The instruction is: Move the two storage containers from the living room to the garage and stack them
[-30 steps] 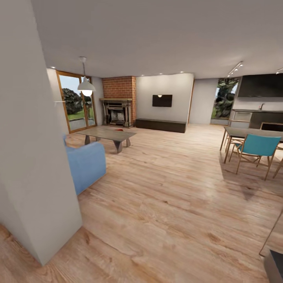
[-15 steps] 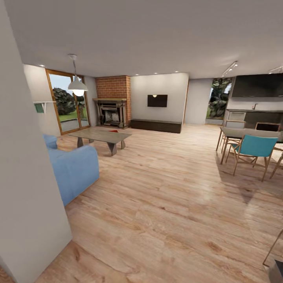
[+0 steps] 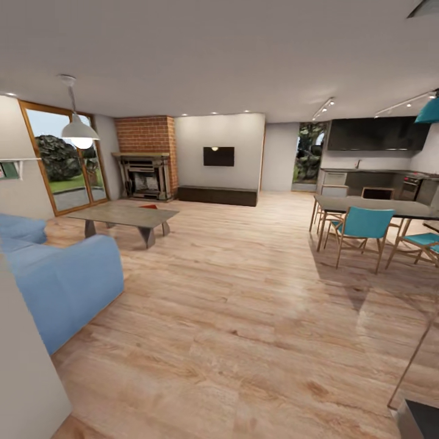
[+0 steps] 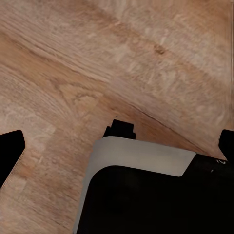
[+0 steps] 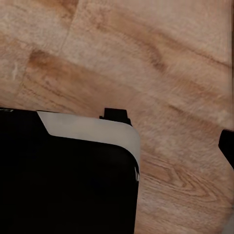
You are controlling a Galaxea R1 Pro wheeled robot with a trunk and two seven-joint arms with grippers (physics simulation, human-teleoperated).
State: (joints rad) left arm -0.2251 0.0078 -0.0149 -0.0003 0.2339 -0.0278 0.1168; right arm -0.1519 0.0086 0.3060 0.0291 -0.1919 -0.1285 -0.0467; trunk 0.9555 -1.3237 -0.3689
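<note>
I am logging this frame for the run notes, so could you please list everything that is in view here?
sofa: one, blue, near left
coffee table: one, grey, beyond the sofa; a small red thing behind it, too small to identify
fireplace: one, red brick, far wall
glass doors: wood-framed, left wall
pendant lamp: one, white, hanging at left
TV: one, black, far wall
dining table: one, grey, right
chairs: at least two, teal, at the dining table
wood floor: light planks
left claw: black tips, wide apart
right claw: one black tip at the frame edge
</note>
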